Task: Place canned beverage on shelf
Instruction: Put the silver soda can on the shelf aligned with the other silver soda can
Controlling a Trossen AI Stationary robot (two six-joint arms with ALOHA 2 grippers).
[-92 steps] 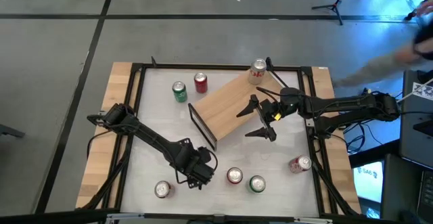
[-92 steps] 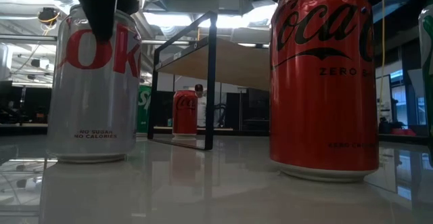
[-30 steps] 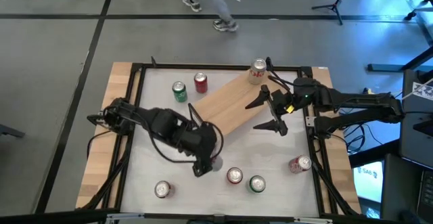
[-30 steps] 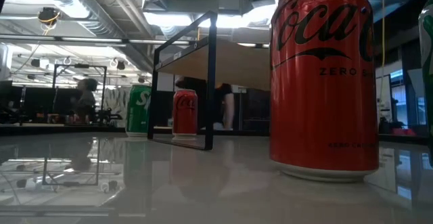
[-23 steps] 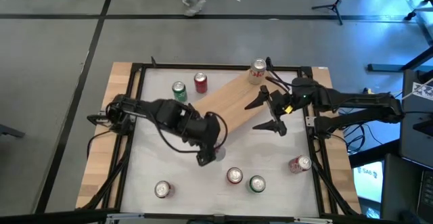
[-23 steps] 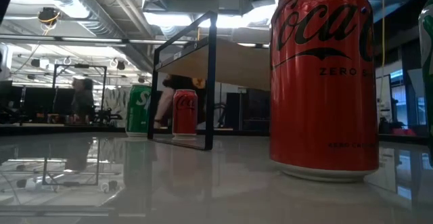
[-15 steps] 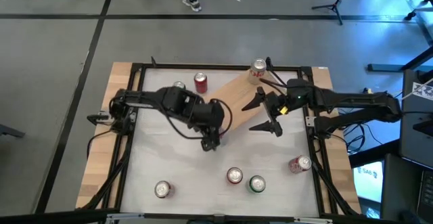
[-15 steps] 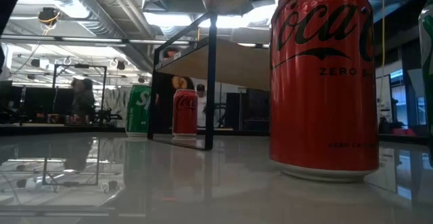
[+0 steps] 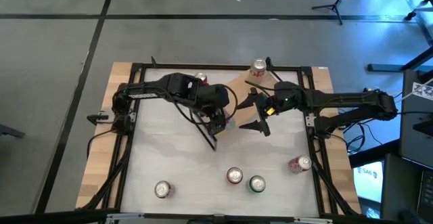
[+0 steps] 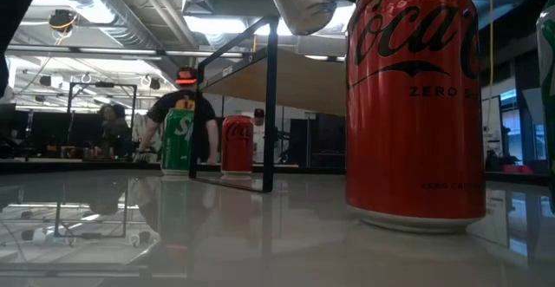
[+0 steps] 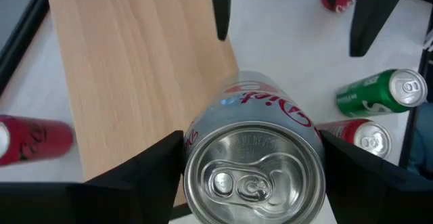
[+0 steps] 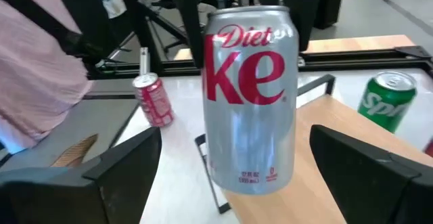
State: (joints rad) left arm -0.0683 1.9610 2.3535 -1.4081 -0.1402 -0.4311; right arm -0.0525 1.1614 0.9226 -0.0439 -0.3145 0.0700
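Left gripper [image 9: 218, 120]: we find it over the near end of the shelf [image 9: 233, 99], its fingers [image 11: 145, 166] clamped on either side of a silver Diet Coke can [image 11: 254, 163]. In the left wrist view we see the can's top and pull tab facing the camera and the light-wood plank directly beyond it. In the low view the can's base [image 10: 299, 1] hangs tilted above the shelf's black end frame, clear of the wood.

Right gripper [image 9: 256, 112]: we find it just beside the shelf's right edge, fingers spread wide and holding nothing. Its wrist camera looks across the plank at the silver can [image 12: 250, 95].

Shelf: a light-wood plank lying diagonally across the white tabletop [image 9: 162, 156], one end toward the far right corner, largely covered by the left arm in the high view.

Other cans, high view: a silver can [image 9: 258, 67] at the shelf's far end; a red can [image 9: 201, 79] partly hidden behind the left arm; a red-topped can [image 9: 234, 176] and a green can [image 9: 256, 183] side by side near the front edge; one can [image 9: 162, 189] at front left; one can [image 9: 300, 163] lying at front right.

Low view: we note a large red Zero Sugar can [image 10: 414, 105] close to the lens, a green can [image 10: 177, 140] and a red can [image 10: 237, 145] beyond the shelf, and a person [image 10: 185, 105] in the room behind.
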